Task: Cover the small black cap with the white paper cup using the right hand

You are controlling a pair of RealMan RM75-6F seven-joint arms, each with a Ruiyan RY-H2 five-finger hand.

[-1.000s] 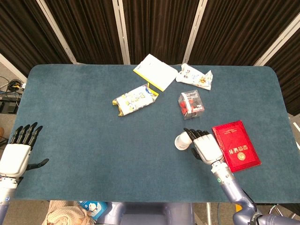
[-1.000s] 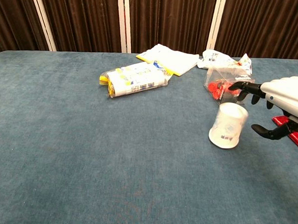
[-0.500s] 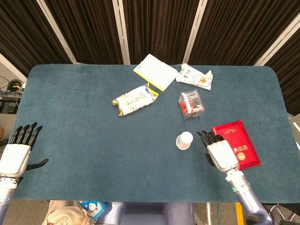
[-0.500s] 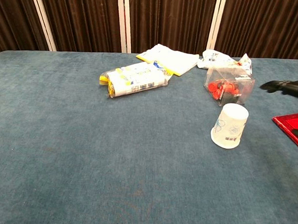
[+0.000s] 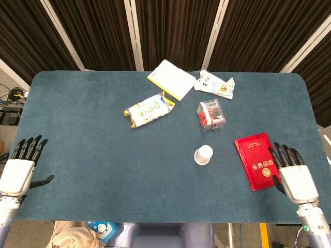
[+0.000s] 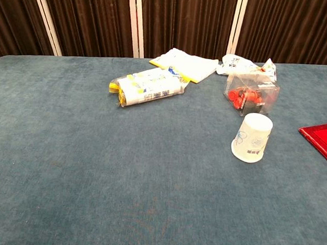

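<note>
The white paper cup [image 5: 203, 155] [image 6: 252, 137] stands upside down on the blue table, mouth down, right of centre. No small black cap shows in either view. My right hand [image 5: 294, 173] hovers at the table's front right corner, fingers spread and empty, well to the right of the cup and past the red book. At the front left edge my left hand [image 5: 21, 166] is open too, holding nothing. Neither hand appears in the chest view.
A red book [image 5: 259, 160] [image 6: 323, 141] lies between the cup and my right hand. Behind the cup sit a clear box of red pieces [image 5: 210, 114] [image 6: 251, 95], a snack packet [image 5: 149, 109], a yellow-edged white pad [image 5: 171, 79] and a crumpled wrapper [image 5: 215, 84].
My right hand let go of the cup and drew back to the right, past the red book to the table's corner. The cup stays put, upside down. The left hand has not moved.
</note>
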